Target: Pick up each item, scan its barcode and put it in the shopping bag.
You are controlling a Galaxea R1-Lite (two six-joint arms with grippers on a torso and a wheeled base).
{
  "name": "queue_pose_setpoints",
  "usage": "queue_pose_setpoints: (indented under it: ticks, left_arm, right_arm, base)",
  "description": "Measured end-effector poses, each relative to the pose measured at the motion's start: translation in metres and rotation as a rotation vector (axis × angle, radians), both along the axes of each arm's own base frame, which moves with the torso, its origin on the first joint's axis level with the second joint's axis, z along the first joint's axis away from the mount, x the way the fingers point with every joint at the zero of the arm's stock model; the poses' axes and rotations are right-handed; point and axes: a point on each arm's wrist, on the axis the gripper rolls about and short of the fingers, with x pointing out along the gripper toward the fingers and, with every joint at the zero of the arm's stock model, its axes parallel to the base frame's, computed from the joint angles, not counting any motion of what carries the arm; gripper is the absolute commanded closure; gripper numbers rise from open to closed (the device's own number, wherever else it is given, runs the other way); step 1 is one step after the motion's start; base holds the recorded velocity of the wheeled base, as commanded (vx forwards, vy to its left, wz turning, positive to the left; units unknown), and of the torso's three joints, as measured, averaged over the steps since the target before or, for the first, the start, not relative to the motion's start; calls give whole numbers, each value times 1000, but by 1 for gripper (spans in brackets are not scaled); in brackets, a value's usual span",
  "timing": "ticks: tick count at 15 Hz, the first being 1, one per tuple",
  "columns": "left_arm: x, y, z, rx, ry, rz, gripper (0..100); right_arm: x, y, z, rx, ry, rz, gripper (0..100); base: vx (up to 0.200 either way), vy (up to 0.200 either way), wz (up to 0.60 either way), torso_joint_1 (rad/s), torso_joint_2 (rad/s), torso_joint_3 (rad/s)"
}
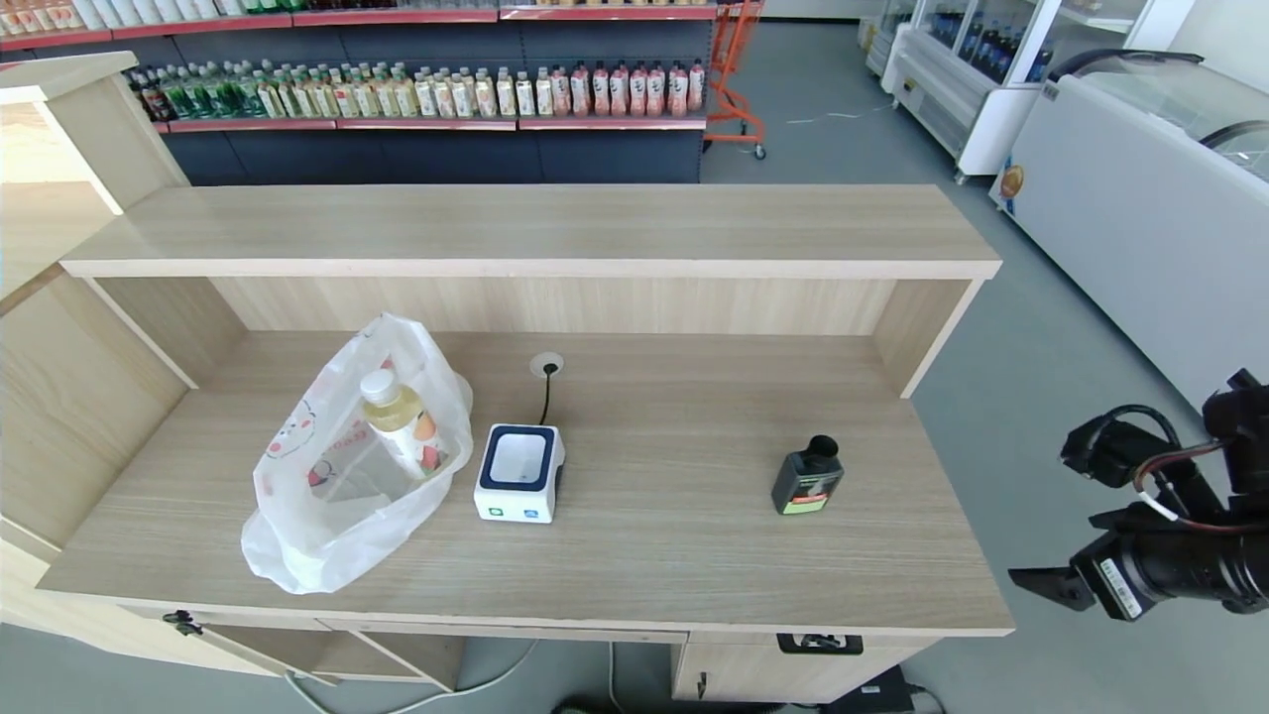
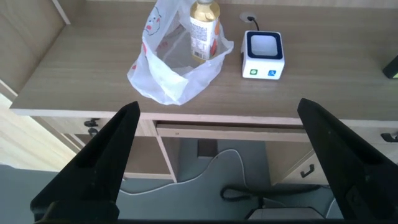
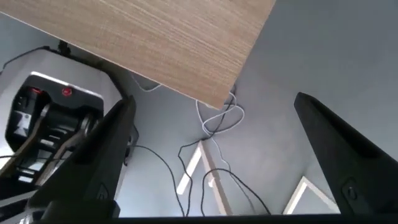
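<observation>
Left gripper (image 2: 217, 106) and right gripper (image 3: 214, 98) spread empty; dark bottle (image 1: 808, 478), nearest the right, awaits scanning; scanner (image 1: 519, 472) and bag (image 1: 297, 516), one drink bottle (image 1: 400, 421) bagged, sit ahead of the left.

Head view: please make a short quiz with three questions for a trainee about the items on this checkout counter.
1. True or false: the drink bottle is already inside the shopping bag.
2. What sits on the counter between the bag and the dark black-capped bottle? A) a basket B) the barcode scanner C) a cup
3. Fill in: the left tool and the right tool are both ____ and hold nothing.

Key: 1 true; 2 B; 3 open.
</observation>
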Motion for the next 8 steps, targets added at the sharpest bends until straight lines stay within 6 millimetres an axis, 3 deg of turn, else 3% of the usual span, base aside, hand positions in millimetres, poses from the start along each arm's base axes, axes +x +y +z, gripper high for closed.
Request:
queue_pose_setpoints:
  ticks: [3, 8]
  left_arm:
    - [0, 0, 0, 0, 0, 0, 0]
    - [0, 0, 0, 0, 0, 0, 0]
  right_arm:
    - [33, 10, -17, -55, -76, 165, 0]
    - [67, 31, -51, -60, -84, 351, 0]
  base:
    - [0, 0, 0, 0, 0, 0]
    - [0, 0, 0, 0, 0, 0]
